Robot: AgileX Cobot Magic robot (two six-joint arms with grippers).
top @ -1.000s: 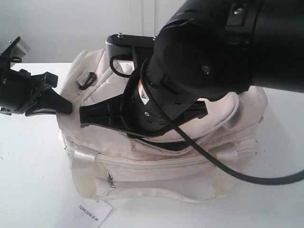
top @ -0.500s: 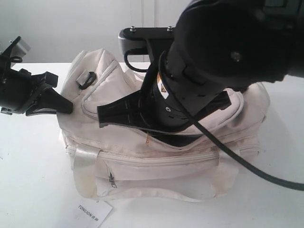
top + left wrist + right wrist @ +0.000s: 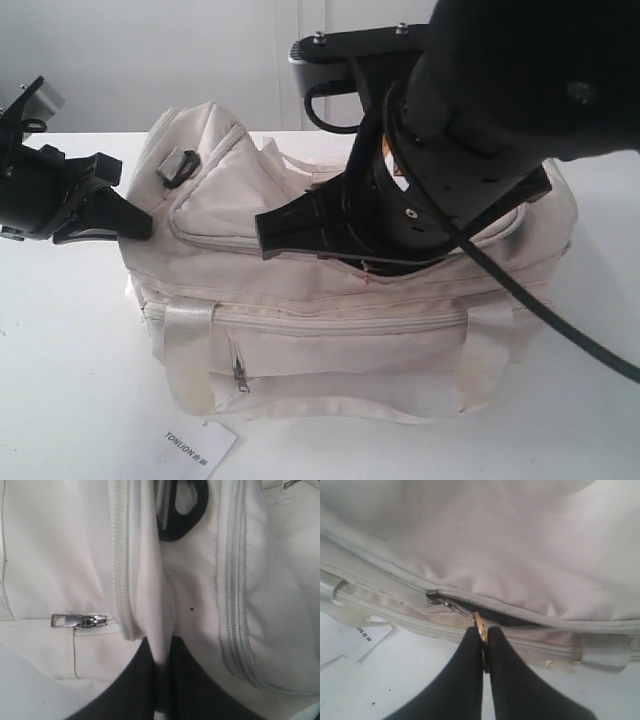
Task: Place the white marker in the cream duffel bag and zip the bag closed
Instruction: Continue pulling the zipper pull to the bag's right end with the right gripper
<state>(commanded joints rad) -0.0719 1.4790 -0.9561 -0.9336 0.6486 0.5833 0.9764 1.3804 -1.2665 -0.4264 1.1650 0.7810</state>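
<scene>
The cream duffel bag (image 3: 330, 330) lies on the white table. My left gripper (image 3: 140, 228) is at its left end, shut on a fold of the cream fabric (image 3: 159, 630). My right gripper (image 3: 482, 632) is over the bag's top (image 3: 362, 262), shut on the brass pull ring (image 3: 479, 624) of the main zip. The slider (image 3: 433, 598) sits part way along the zip. Beyond it a narrow dark slit (image 3: 490, 614) is open. The white marker is hidden.
A paper hang tag (image 3: 196, 450) lies on the table by the bag's front left corner. The front pocket zip pull (image 3: 75, 621) hangs shut. A black end ring (image 3: 182, 168) sits on the bag's left end. The right arm covers much of the bag's top.
My right arm has moved to the right along the bag's top with the zip pull, and the open gap has shrunk. The left gripper has held still.
</scene>
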